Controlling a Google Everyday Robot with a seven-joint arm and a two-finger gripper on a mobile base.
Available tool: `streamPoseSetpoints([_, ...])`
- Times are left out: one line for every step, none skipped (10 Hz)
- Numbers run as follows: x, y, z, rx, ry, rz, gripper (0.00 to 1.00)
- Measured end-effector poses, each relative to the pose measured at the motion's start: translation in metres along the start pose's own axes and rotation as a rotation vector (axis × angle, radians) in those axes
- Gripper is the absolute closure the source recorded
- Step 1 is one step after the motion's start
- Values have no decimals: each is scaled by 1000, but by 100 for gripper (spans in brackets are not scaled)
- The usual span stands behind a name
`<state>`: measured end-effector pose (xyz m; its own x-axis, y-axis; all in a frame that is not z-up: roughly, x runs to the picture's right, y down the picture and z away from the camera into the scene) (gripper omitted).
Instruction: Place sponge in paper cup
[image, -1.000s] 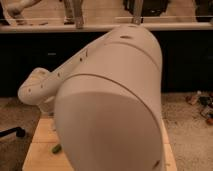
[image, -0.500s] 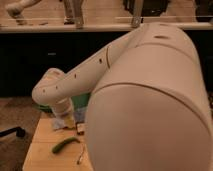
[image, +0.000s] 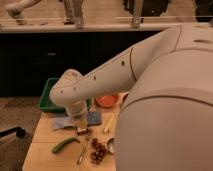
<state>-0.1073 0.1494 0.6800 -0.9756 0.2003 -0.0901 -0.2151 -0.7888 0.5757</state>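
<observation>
My gripper (image: 82, 126) hangs down from the white wrist (image: 70, 92) over the left part of the wooden table (image: 45, 142). A small tan block (image: 82, 131), possibly the sponge, is just below its tip; I cannot tell if it is held. A grey flat piece lies on the left of the gripper, and the blue one on the right (image: 94, 118) is held by it. No white paper cup shows. My big white arm (image: 165, 100) hides the right of the table.
A green tray (image: 49, 95) stands at the back left and an orange bowl (image: 107, 101) behind the gripper. In front lie a green vegetable (image: 65, 145), a metal utensil (image: 82, 152), dark grapes (image: 98, 150) and a yellowish stick (image: 107, 125). A shiny rim (image: 111, 145) peeks out beside my arm.
My arm has stretched out and swung aside, uncovering more of the table. The wrist has moved right, keeping the gripper well above the table top.
</observation>
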Motion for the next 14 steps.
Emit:
streamPoseSetpoints([-8, -3, 4, 1, 5, 17, 87])
streamPoseSetpoints([-12, -3, 6, -1, 10, 27, 87])
streamPoseSetpoints([-15, -4, 9, -4, 17, 33, 87])
streamPoseSetpoints([-15, -6, 12, -7, 30, 39, 87])
streamPoseSetpoints([-25, -8, 14, -11, 33, 53, 87])
streamPoseSetpoints([-37, -12, 15, -18, 38, 63, 87])
streamPoseSetpoints([-45, -14, 15, -21, 41, 71, 87])
streamPoseSetpoints([-58, -19, 15, -24, 43, 87, 87])
streamPoseSetpoints([-68, -24, 15, -27, 46, 101, 87])
streamPoseSetpoints([-77, -30, 15, -28, 48, 116, 87])
streamPoseSetpoints([-85, -36, 15, -29, 51, 129, 87])
streamPoseSetpoints([-90, -40, 16, -29, 52, 138, 87])
streamPoseSetpoints([-93, -45, 18, -28, 54, 144, 87])
streamPoseSetpoints([-91, -51, 19, -25, 56, 144, 87])
